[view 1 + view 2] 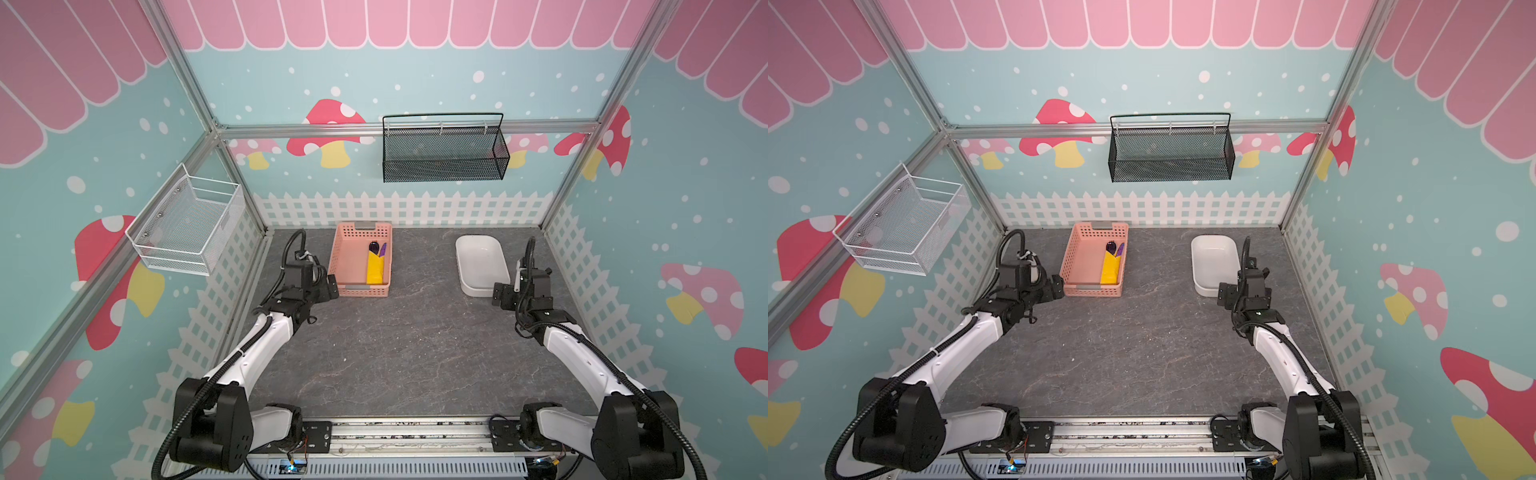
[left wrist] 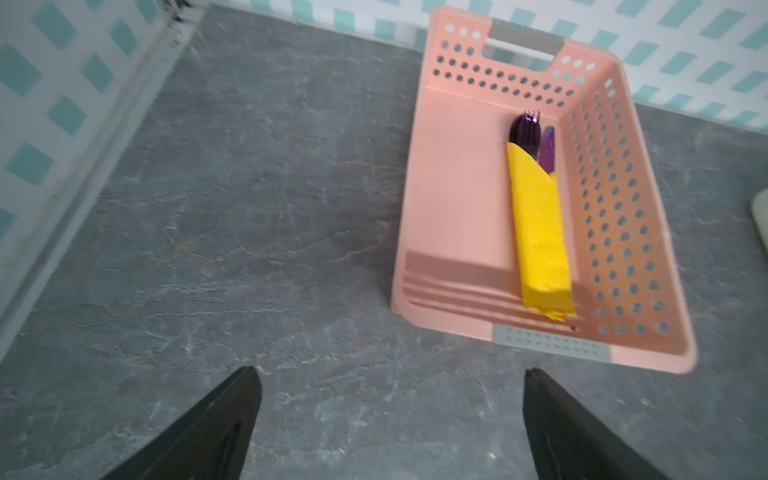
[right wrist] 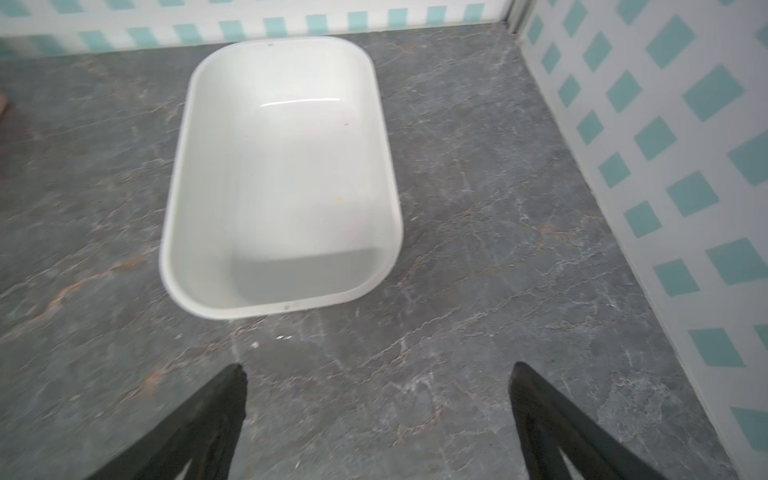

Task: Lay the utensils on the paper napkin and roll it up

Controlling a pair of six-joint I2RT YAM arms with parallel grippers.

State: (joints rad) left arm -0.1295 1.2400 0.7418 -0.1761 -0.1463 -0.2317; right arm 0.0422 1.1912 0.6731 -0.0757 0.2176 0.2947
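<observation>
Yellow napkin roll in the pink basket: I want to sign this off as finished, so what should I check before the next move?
1. Napkin wrapped around utensils, heads poking out one end: ok.
2. Roll lies inside pink basket, along one long wall: ok.
3. Left gripper open, empty, clear of the basket: ok.
4. Right gripper open, empty, short of white tub: ok.
5. Roll's loose edge secured: cannot tell.
</observation>
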